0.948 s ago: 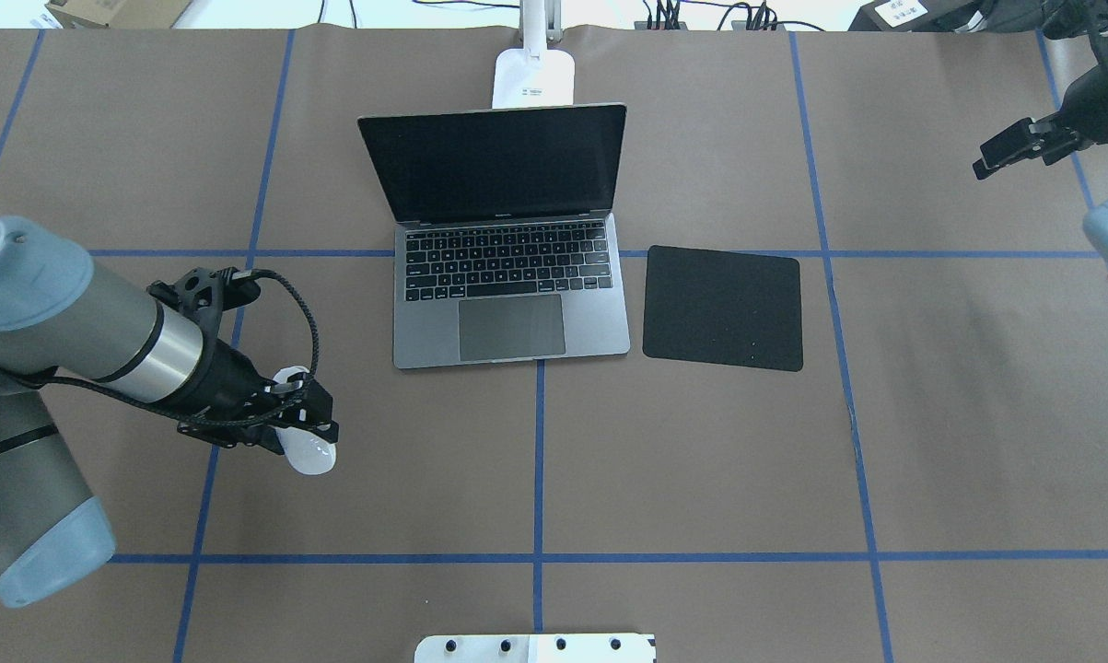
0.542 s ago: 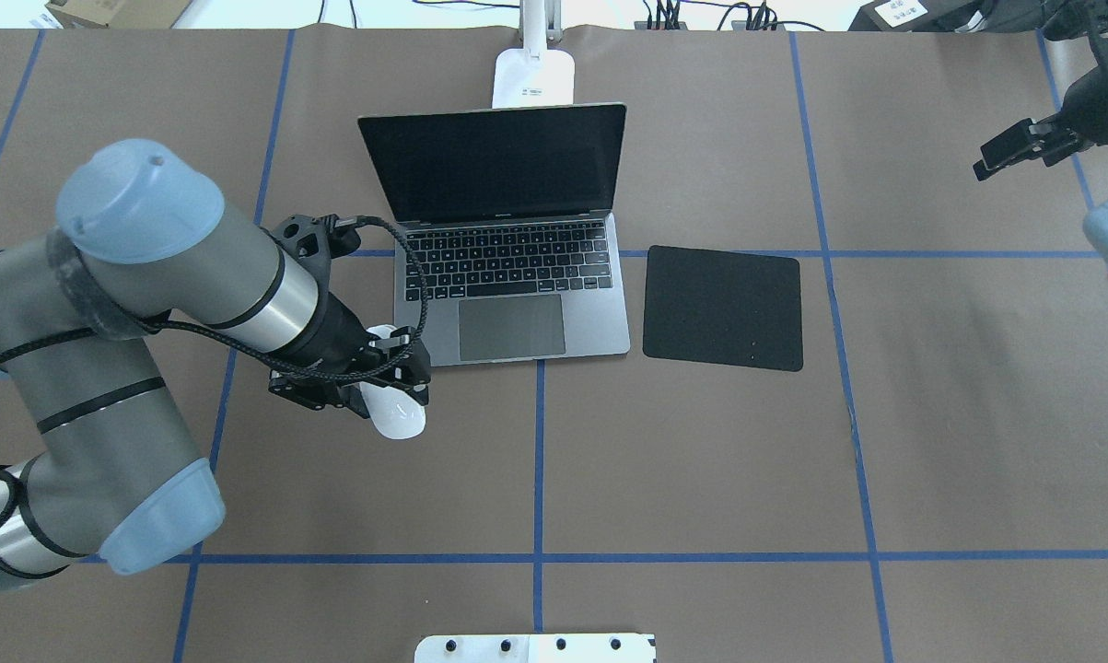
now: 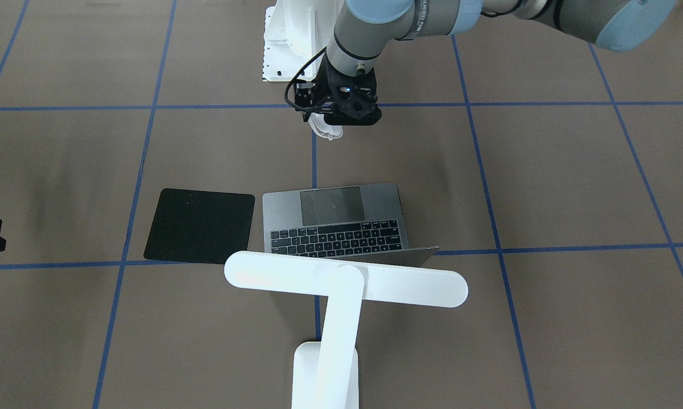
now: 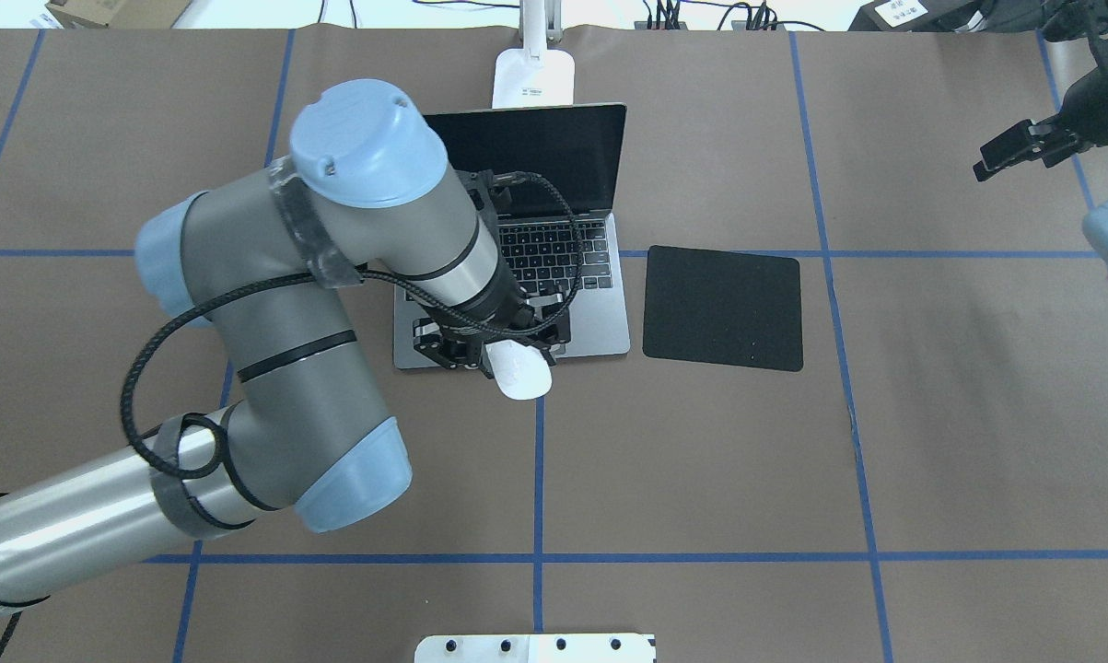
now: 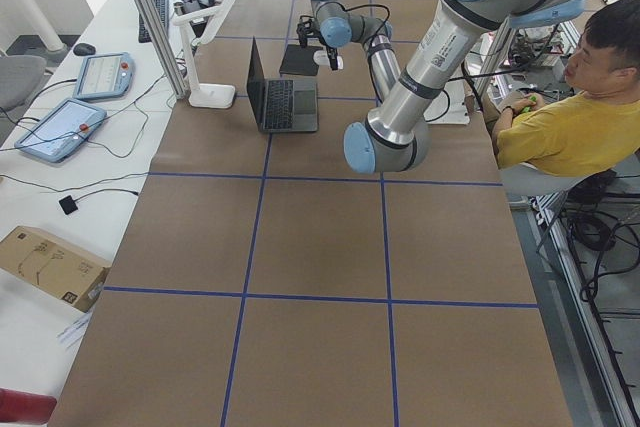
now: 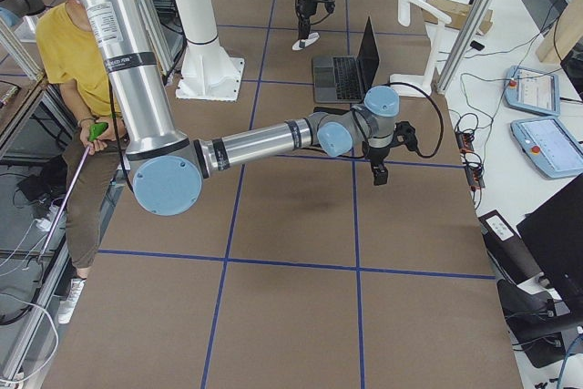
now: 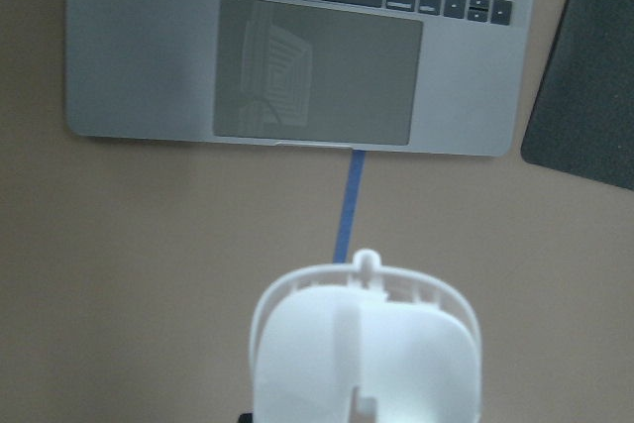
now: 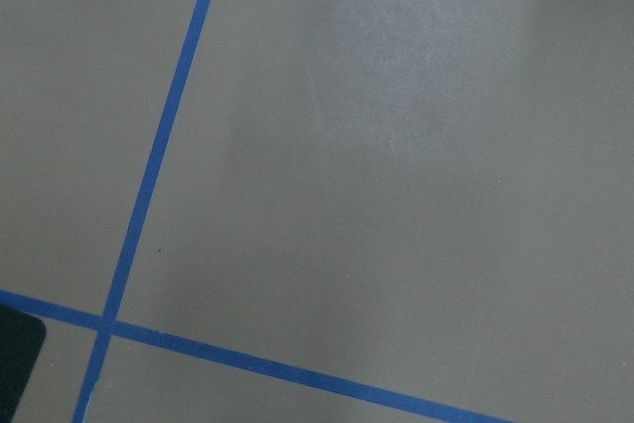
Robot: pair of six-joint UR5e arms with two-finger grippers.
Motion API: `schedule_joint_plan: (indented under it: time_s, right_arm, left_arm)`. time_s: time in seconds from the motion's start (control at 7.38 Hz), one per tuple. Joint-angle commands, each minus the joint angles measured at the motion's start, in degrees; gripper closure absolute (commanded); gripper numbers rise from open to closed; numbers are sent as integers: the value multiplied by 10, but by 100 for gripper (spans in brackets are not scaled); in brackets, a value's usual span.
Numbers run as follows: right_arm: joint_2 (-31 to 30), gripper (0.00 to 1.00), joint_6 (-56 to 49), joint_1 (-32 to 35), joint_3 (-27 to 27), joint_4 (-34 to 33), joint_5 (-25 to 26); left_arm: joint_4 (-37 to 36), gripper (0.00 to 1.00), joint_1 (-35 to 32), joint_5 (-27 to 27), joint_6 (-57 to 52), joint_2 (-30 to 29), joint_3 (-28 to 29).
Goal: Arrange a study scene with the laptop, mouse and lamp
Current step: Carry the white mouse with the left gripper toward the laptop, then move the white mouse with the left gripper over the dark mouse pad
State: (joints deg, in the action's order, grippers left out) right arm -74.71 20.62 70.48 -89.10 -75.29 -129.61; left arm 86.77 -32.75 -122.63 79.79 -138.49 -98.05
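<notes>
You have the mouse in the left gripper, whose fingers are clamped on its upper end. It is held up off the paper. In the overhead view it sits at centre frame, just below the front edge of the laptop and over the vertical blue tape line.

Its long axis there runs roughly top to bottom of the frame, leaning a little to the lower right, with the free rounded end toward the bottom edge. In the left wrist view it fills the bottom centre, and its far end points up the frame at the trackpad.

The laptop is open, with its dark screen toward the top of the overhead frame. The lamp stands just behind the lid. The black mouse pad lies flat just right of the laptop, apart from it.

The right gripper hangs at the upper right edge; you cannot tell how its fingers stand.

The table is covered in brown paper with a blue tape grid. In the left-end view a person in yellow sits at the right edge, and control tablets and a cardboard box lie on the white bench at the left.
</notes>
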Motion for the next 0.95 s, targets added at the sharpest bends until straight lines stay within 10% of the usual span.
schedule_joint_plan:
  time_s: [0.0, 0.81]
  right_arm:
    - [-1, 0, 0, -2, 3, 0, 0]
    - [-1, 0, 0, -4, 4, 0, 1]
  left_arm:
    - [2, 45, 15, 26, 14, -116, 147]
    - [94, 45, 40, 77, 24, -261, 395]
